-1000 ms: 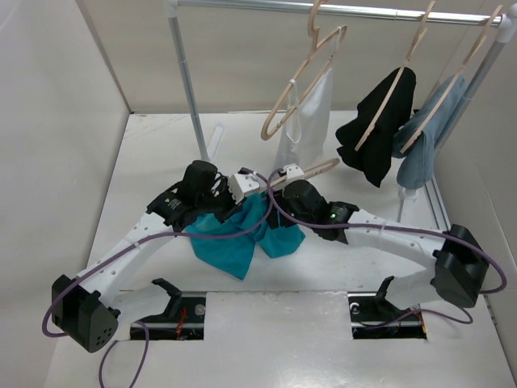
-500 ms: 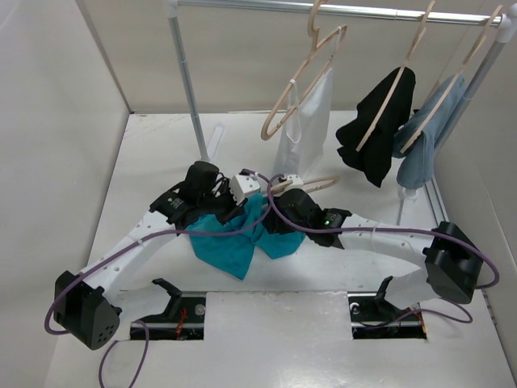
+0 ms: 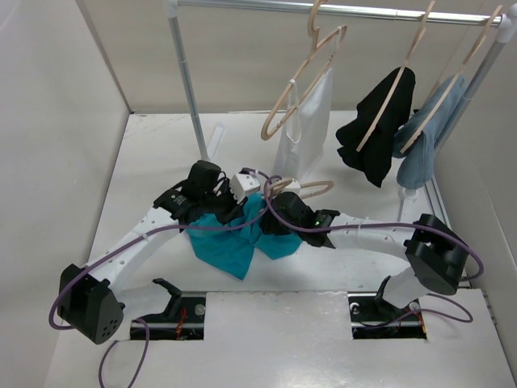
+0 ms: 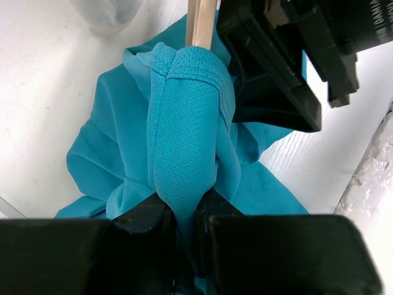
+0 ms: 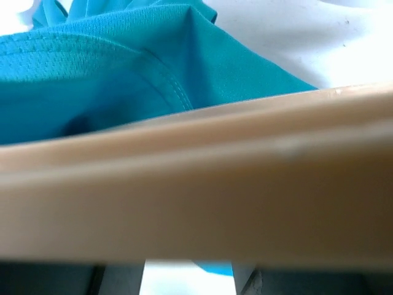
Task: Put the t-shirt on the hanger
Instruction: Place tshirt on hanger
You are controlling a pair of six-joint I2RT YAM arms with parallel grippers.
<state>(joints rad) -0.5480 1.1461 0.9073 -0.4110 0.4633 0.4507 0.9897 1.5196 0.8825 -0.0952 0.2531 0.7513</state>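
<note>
The job is at the step of getting the hanger into the shirt. The teal t-shirt (image 3: 230, 246) lies in a crumpled heap on the white worktop (image 3: 145, 162), in the middle, between the two arms. One part of it is held up off the heap.

The left pincer (image 4: 184, 215) is closed tight on a thick fold of the shirt. In the left wrist view the fold stands up from between the two black fingers (image 4: 144, 218), and a stitched edge runs over its top. A bit of the pale wood hanger (image 4: 201, 21) pokes out just behind that edge and touches the cloth.

The right pincer (image 3: 271, 217) is right beside the left one. In the right wrist view the wood bar of the hanger fills the picture, very near the camera, with teal cloth above it. It hides the fingertips, but the pincer is still partly open.

I think one end of the hanger is at the shirt's opening. Next, the right arm should slide the wood further inside while the left arm holds the cloth up and open. The cloth is thin and floppy, so it could bunch up or slip off the end. Slow, small moves look best.
</note>
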